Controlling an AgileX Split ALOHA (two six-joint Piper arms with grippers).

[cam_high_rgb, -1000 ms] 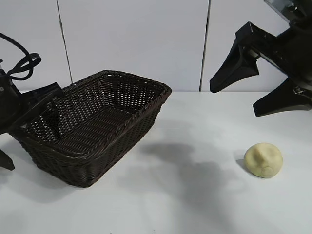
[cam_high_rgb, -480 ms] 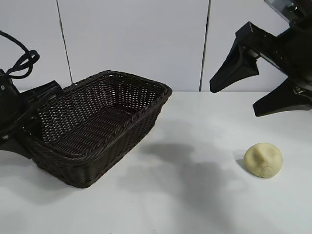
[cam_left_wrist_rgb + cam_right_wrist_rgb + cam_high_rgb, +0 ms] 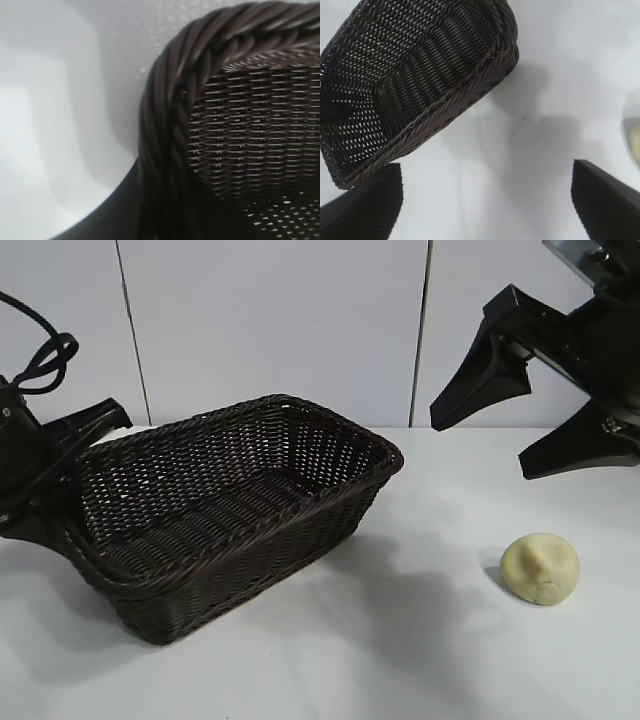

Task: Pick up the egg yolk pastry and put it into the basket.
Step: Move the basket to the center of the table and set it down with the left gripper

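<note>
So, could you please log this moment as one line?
left claw: shut on basket rim | right claw: open, raised | egg yolk pastry: on table

Basket and pastry, well apart.
Dark wicker basket (image 3: 235,510) at left gripper (image 3: 70,475), empty; pale dented egg yolk pastry (image 3: 540,568) below right gripper (image 3: 525,425).

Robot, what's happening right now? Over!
Left claw gripping basket rim. Right claw open, high above egg yolk pastry. Pastry on table, nothing blocking.

Both arms are showing matte black casings; the right gripper (image 3: 525,415) has broad tapering fingers (image 3: 470,385), and a looped black cable (image 3: 45,355) is trailing from the left arm.
</note>
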